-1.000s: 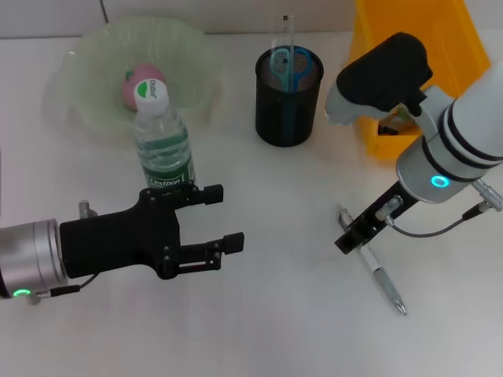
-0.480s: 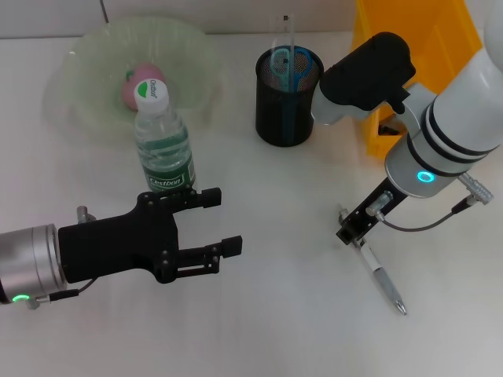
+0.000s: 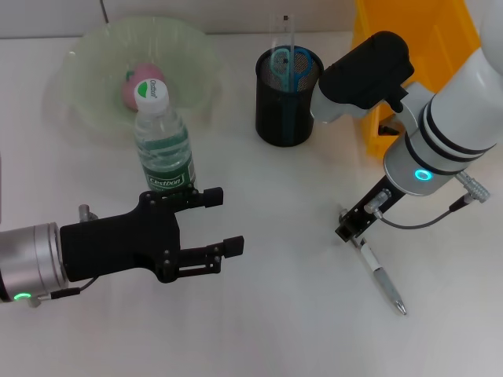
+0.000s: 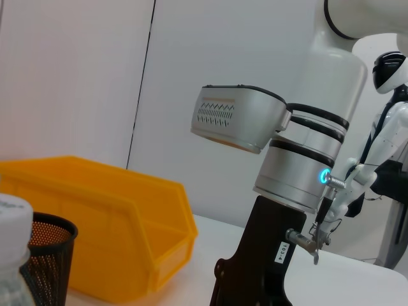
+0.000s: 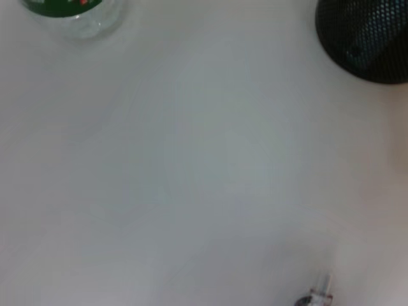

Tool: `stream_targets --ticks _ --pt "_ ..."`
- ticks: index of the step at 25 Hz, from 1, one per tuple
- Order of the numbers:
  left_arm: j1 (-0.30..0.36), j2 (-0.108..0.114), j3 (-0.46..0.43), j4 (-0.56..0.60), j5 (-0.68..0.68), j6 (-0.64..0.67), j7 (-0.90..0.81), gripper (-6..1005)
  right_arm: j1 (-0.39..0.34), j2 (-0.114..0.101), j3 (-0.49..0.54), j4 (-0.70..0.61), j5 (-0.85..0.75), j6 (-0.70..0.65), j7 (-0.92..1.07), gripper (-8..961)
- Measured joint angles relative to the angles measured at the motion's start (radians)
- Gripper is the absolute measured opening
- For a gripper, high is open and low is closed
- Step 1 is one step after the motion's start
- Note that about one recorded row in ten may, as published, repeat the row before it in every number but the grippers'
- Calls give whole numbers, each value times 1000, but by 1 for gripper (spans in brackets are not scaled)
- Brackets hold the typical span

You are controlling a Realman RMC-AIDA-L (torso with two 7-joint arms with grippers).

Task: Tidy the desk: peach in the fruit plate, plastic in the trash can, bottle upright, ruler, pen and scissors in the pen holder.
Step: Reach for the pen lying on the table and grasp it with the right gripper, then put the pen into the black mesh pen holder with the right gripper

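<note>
Bright, even overhead light leaves only soft, faint shadows on the white surface (image 3: 275,314), while the right wrist view is blurred, its mesh pen holder (image 5: 366,38) out of focus.

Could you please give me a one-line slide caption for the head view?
Right gripper over the pen; left gripper open beside the upright bottle.

My head camera looks steeply down on the counter (image 3: 259,314), taking in both arms. The left wrist camera sits low and faces level across the surface — the yellow bin (image 4: 115,217), the mesh pen holder (image 4: 44,255) and the right arm fill it, close up. The right wrist camera points straight down, close to the counter. All three share the pen holder (image 3: 288,96); the bottle (image 5: 70,13) shows in each too.
</note>
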Motion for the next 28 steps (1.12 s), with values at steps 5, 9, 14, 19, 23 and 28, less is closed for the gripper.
stream_targets --ticks 5,9,14,19,23,28 --pt "1 0 0 0 0 0 9 795 7 0 -1 17 0 11 0 352" --pt "3 0 0 0 0 -1 9 795 14 0 -2 29 4 15 0 342" --pt "3 0 0 0 0 -3 10 795 17 0 -2 37 6 17 0 329" --pt "4 0 0 0 0 -6 11 795 25 0 -2 57 5 18 0 317" --pt "4 0 0 0 0 -6 12 795 26 0 -2 64 7 26 0 235" --pt "5 0 0 0 -2 -5 12 795 17 1 -17 43 8 29 -8 181"
